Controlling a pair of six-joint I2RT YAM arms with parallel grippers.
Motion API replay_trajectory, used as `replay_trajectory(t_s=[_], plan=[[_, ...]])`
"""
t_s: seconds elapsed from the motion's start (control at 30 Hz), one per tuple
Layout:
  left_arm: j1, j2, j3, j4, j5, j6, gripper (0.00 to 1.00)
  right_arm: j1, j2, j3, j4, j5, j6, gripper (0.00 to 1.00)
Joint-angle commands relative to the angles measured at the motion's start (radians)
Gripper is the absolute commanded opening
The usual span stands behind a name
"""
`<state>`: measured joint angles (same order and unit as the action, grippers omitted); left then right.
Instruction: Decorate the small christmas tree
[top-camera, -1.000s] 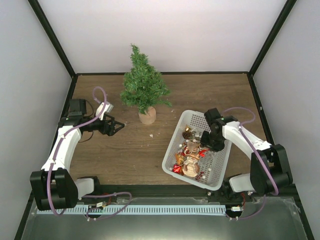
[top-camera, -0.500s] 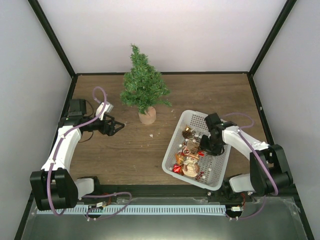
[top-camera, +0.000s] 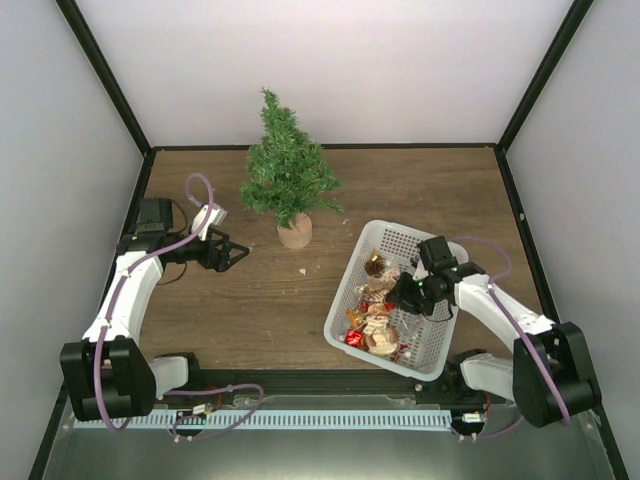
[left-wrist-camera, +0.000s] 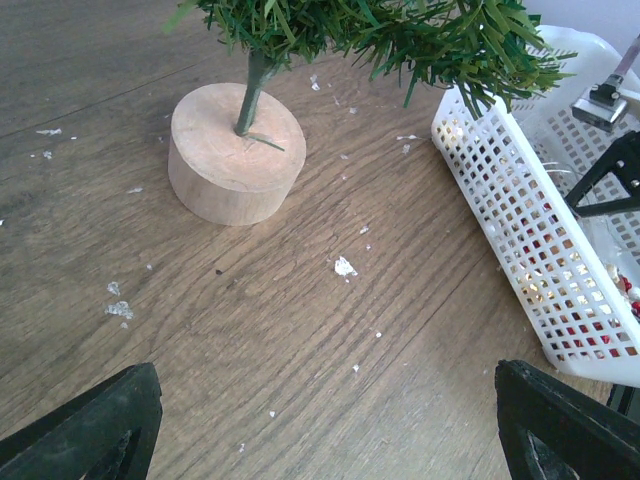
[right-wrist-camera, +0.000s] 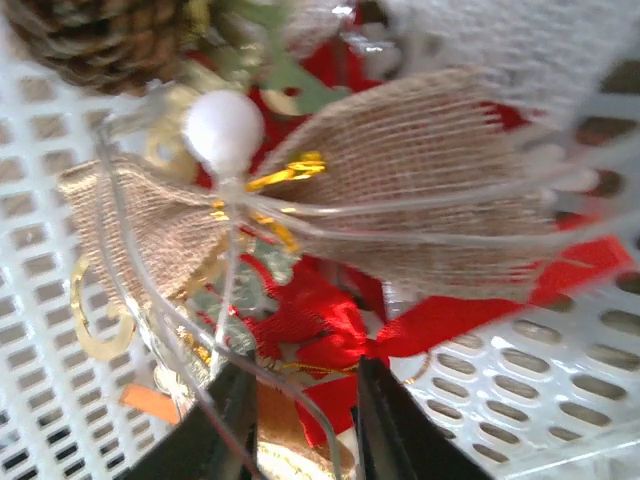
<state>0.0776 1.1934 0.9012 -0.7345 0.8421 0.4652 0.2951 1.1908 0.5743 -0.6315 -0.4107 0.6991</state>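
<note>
The small christmas tree (top-camera: 287, 170) stands upright on its round tan base (top-camera: 294, 232) at the back middle, with nothing hung on it. The left wrist view shows the base (left-wrist-camera: 236, 150) and low branches (left-wrist-camera: 420, 35). My left gripper (top-camera: 236, 253) is open and empty, raised over the table left of the tree (left-wrist-camera: 330, 440). My right gripper (top-camera: 400, 297) is down inside the white basket (top-camera: 437, 345). Its jaws (right-wrist-camera: 305, 420) stand narrow, closing near a red ribbon ornament (right-wrist-camera: 320, 320). A burlap bow (right-wrist-camera: 400, 190) with a white bead (right-wrist-camera: 224, 133) lies just beyond.
The basket holds several ornaments (top-camera: 375, 318), among them a pine cone (right-wrist-camera: 100, 35). Its mesh wall (left-wrist-camera: 520, 230) lies right of the tree base. White flecks (left-wrist-camera: 344, 266) dot the wooden table. Black frame posts and white walls enclose the table.
My right arm has moved its gripper a little to the left among the ornaments. The left arm and the tree have not moved.
</note>
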Motion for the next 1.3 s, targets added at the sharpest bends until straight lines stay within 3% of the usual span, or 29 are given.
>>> replay_trajectory(t_s=[0.0, 0.1, 0.23, 0.43, 0.7, 1.1, 1.27], plan=[[-0.004, -0.002, 0.011, 0.001, 0.017, 0.004, 0.91, -0.012, -0.024, -0.007, 0.071, -0.102, 0.005, 0.17], [-0.004, -0.001, 0.016, -0.003, 0.013, 0.005, 0.91, -0.012, -0.021, -0.03, 0.095, -0.148, 0.006, 0.07], [-0.005, -0.006, 0.018, -0.007, 0.008, 0.004, 0.91, -0.014, -0.022, -0.055, 0.131, -0.177, 0.014, 0.01], [-0.005, -0.007, 0.018, -0.015, 0.0, 0.007, 0.91, -0.014, -0.023, -0.056, 0.138, -0.186, 0.012, 0.01], [-0.006, 0.002, 0.03, -0.022, -0.012, 0.013, 0.91, -0.014, -0.049, 0.068, -0.032, -0.176, -0.059, 0.01], [-0.01, 0.019, 0.051, -0.05, -0.025, 0.039, 0.91, -0.015, -0.069, 0.078, -0.099, -0.428, -0.189, 0.01], [-0.011, 0.024, 0.054, -0.053, -0.024, 0.039, 0.91, -0.014, -0.119, 0.037, 0.041, -0.585, -0.147, 0.01]])
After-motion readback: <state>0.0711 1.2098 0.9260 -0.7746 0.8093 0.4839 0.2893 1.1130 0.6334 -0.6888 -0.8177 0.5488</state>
